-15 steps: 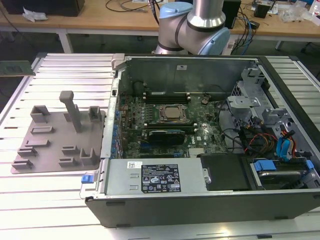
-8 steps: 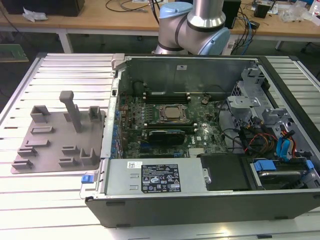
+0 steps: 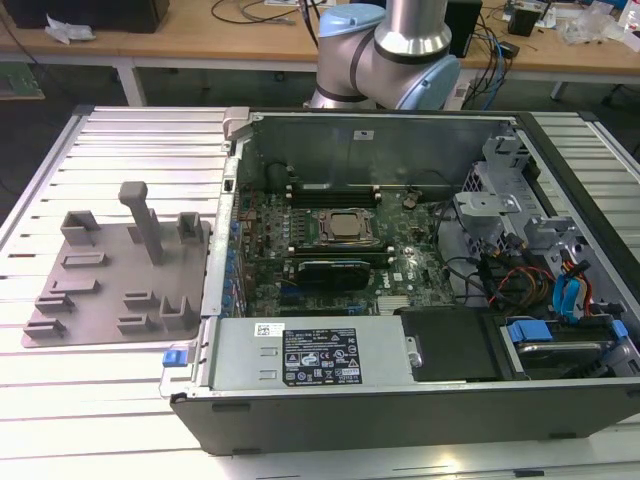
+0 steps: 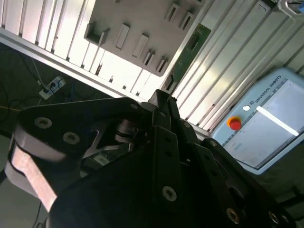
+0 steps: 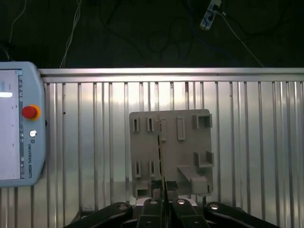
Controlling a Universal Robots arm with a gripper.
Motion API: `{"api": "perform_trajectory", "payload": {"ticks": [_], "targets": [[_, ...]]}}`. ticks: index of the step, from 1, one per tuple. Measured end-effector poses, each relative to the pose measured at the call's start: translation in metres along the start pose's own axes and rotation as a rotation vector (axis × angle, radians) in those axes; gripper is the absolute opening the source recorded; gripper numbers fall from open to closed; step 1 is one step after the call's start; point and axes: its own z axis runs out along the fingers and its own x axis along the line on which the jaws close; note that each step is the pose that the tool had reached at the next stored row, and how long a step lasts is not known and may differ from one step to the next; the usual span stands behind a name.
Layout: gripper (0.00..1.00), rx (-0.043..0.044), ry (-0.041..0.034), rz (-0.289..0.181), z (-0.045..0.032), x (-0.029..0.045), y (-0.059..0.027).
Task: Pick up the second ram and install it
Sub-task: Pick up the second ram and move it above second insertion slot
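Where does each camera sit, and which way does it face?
Exterior view: off the arm, looking down into the open computer case; the arm shows behind it.
First wrist view: on the wrist, facing straight down past the gripper at the fixture tray.
Second wrist view: on the wrist, slanting along the gripper's black body to the second ram it holds.
Shared: all three show the fixture tray; both wrist views show the teach pendant.

a wooden workbench (image 3: 230, 40) stands beyond the ribbed metal table (image 3: 100, 400).
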Motion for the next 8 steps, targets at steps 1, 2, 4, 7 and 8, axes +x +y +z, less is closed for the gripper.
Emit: {"api": "perform_trajectory", "payload": {"ticks": [1, 2, 4, 7, 8], "targets": [[0.11, -0.0001, 0.0004, 0.000, -0.0001, 0.0000, -0.0030], [0.11, -0.0001, 0.0024, 0.000, -0.0004, -0.0002, -0.0116], [0.11, 0.0000, 0.0050, 0.000, -0.0010, -0.0005, -0.0292], [0.11, -0.0001, 0.0064, 0.000, -0.0025, -0.0009, -0.0644], [0.11, -0.0003, 0.0066, 0.000, -0.0031, -0.0012, -0.0769]]}}
